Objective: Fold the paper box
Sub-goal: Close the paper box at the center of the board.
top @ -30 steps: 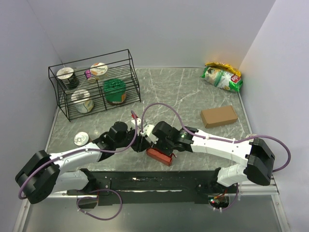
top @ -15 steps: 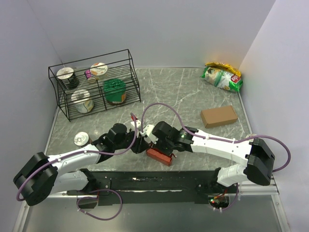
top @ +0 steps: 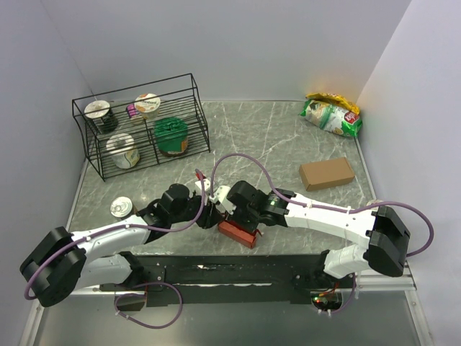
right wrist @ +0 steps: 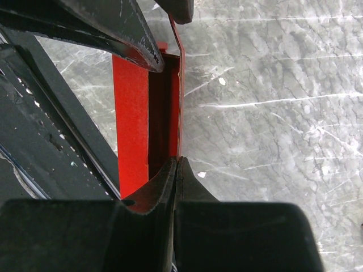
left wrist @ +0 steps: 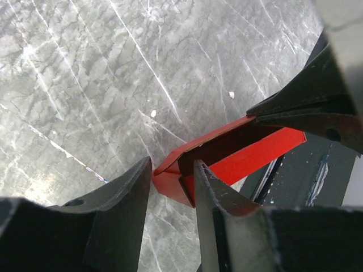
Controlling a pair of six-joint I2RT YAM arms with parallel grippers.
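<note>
The red paper box [top: 238,233] lies partly folded near the table's front edge, its open side up. It shows in the left wrist view [left wrist: 255,153] and in the right wrist view [right wrist: 129,107]. My right gripper [top: 232,219] is shut on the box's thin side wall [right wrist: 174,161]. My left gripper [top: 214,215] is open at the box's left end [left wrist: 173,165], with the corner flap between its fingers. One finger [left wrist: 207,187] stands against the end wall.
A black wire rack [top: 137,126] with cups and tins stands at the back left. A tin [top: 122,207] stands near the left arm. A brown cardboard box [top: 326,174] and a snack bag [top: 331,115] lie at the right. The black front rail [top: 216,270] runs just beside the box.
My left arm has shifted slightly to the left at the box's end. The right gripper and the box have stayed in place.
</note>
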